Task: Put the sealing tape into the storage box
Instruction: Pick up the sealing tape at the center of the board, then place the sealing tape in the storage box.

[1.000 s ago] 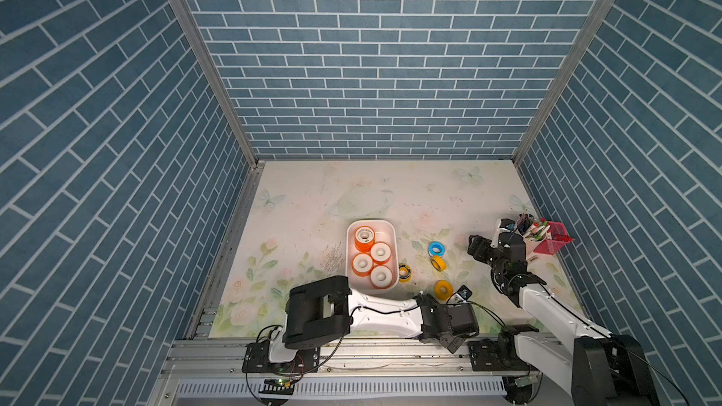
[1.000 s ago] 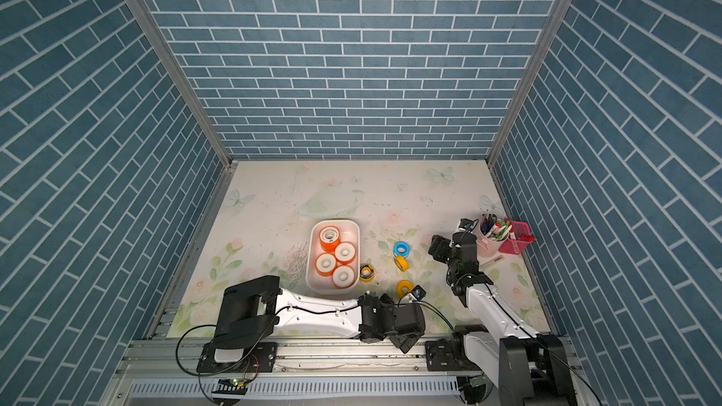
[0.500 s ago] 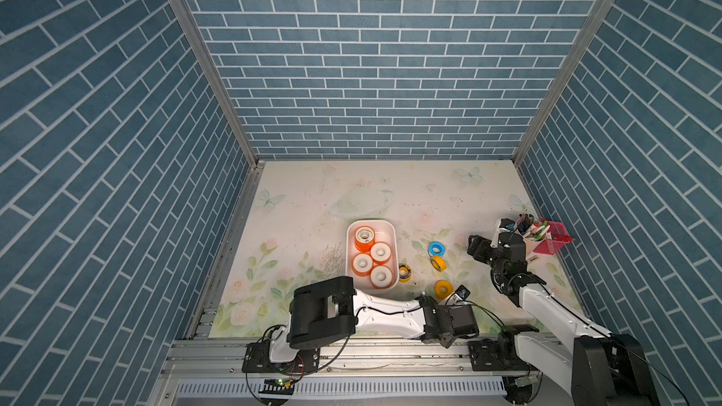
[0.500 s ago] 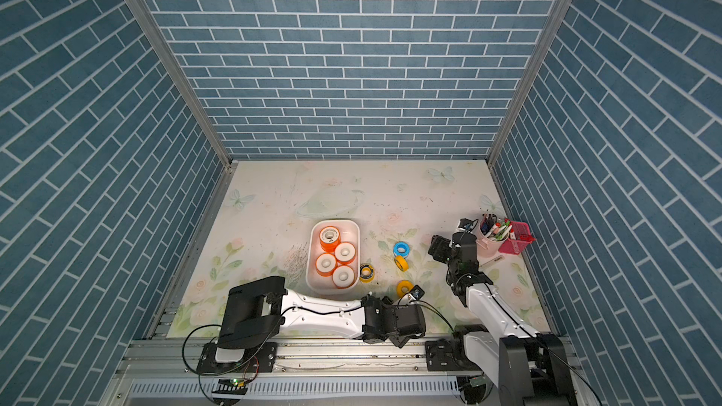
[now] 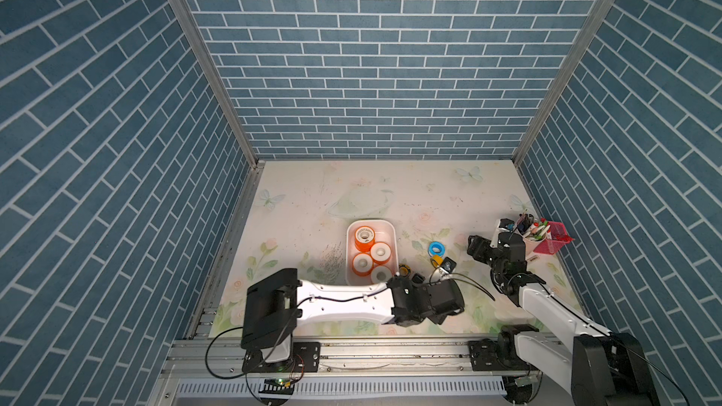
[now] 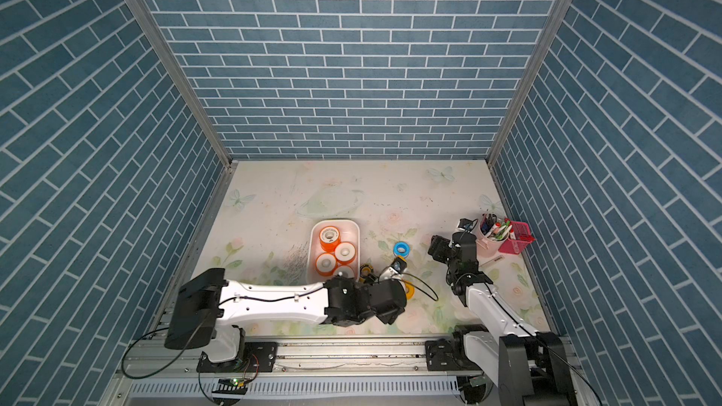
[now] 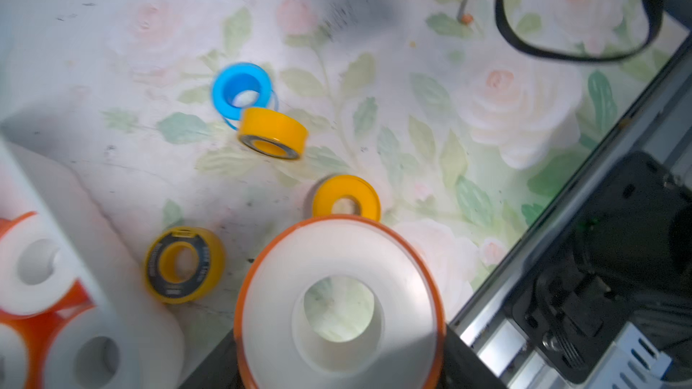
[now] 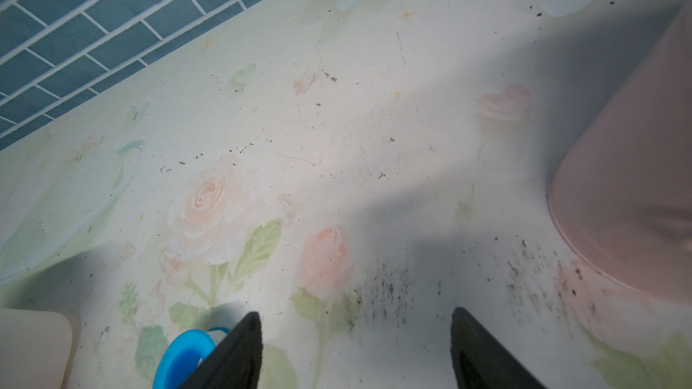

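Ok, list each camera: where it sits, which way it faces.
Top views: high above the front rail, facing down toward the back wall; left arm, right arm and box show.
Left wrist: on the left arm, facing down at the mat; a gripped orange roll fills the foreground.
Right wrist: on the right arm, facing along the mat toward the back wall; its open end effector shows, cup nearby.
Shared: both wrist views catch the blue roll.

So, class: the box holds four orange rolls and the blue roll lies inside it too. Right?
No. The blue roll lies on the table, outside the box, as both top views show. The box does hold four orange rolls.
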You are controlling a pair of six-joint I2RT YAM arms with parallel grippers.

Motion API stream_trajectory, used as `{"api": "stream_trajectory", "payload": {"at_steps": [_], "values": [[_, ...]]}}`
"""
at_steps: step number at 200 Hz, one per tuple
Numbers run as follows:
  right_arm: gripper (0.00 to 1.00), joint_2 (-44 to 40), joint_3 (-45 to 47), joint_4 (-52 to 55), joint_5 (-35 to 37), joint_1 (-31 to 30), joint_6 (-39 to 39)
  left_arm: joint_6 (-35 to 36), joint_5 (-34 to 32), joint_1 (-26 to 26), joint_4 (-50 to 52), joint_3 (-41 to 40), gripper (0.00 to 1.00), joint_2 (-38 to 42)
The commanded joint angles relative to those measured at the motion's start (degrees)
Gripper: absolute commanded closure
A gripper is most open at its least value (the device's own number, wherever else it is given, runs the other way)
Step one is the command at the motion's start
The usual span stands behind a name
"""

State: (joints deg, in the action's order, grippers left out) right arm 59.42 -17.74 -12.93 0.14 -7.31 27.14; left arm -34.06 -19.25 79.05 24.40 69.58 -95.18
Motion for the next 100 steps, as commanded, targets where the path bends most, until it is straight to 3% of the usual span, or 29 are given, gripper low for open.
{"api": "stream_trajectory", "payload": {"at_steps": [1, 42, 100], "values": [[0.21, 0.0, 0.2, -0.8, -0.4, 0.3, 0.7, -0.7, -1.6, -5.8, 2.8, -4.1, 0.31, 4.5], [0.21, 0.7, 0.0, -1.1, -0.7, 0.3, 0.7, -1.2, 0.5, -16.5, 3.9, -9.7, 0.32, 8.4], [0.21, 1.4, -0.3, -1.1, -1.0, 0.3, 0.6, -0.8, 0.6, -23.1, 1.5, -12.0, 0.32, 6.9]]}}
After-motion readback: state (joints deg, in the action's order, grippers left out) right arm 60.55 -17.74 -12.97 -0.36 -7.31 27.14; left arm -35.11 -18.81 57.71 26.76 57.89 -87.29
